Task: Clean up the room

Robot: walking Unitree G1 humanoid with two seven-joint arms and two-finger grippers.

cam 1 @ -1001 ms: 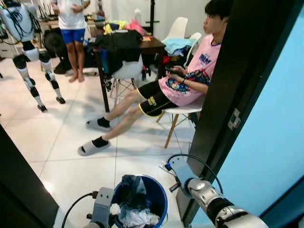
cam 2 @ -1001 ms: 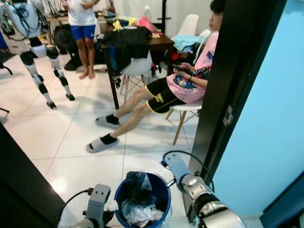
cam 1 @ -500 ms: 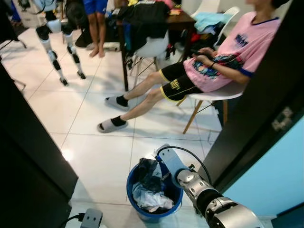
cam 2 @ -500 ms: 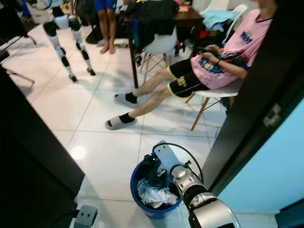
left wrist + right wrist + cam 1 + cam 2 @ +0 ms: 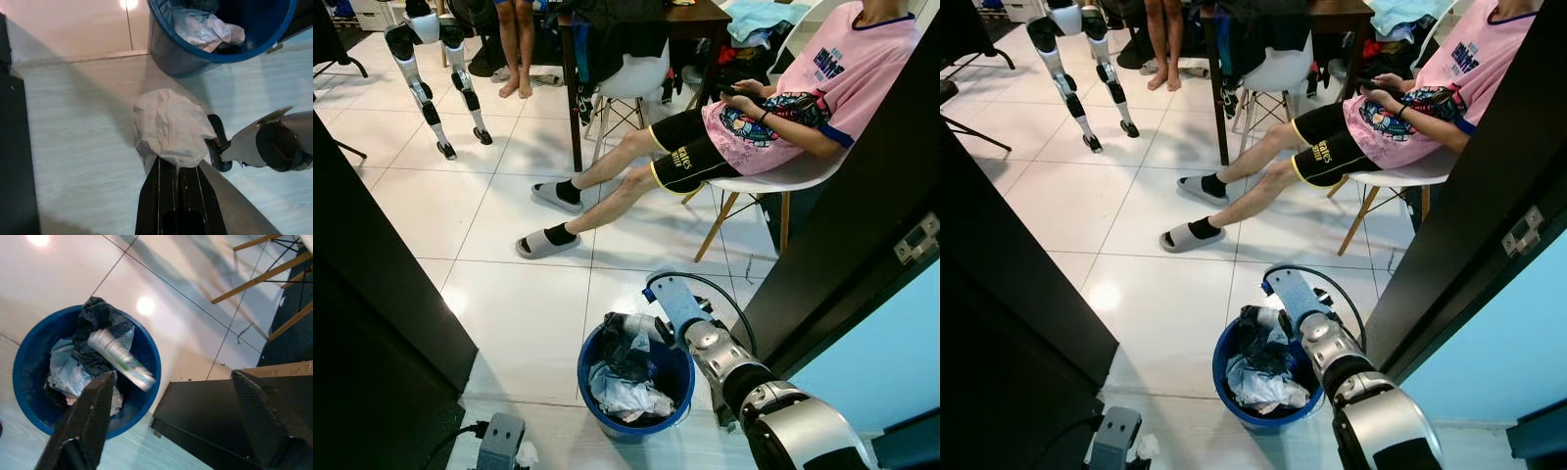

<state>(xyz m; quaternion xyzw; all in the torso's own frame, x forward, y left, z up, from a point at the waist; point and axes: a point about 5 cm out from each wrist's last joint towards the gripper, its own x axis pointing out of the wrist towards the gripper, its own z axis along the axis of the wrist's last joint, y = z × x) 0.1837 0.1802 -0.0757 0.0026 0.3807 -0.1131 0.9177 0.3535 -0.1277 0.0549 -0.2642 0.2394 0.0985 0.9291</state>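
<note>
Seated person [image 5: 773,108]: head cut off by the top edge of the eye views; standing person [image 5: 514,44] and second robot [image 5: 435,69] visible as legs only. Left gripper [image 5: 177,169]: fingertips hidden under a crumpled white tissue [image 5: 171,126]; in the left eye view only the wrist housing clears the bottom edge. Blue bin [image 5: 677,377]: lower contents buried beneath the black bag [image 5: 100,316] and paper; label on the silver wrapper [image 5: 121,359] too small to read.
</note>
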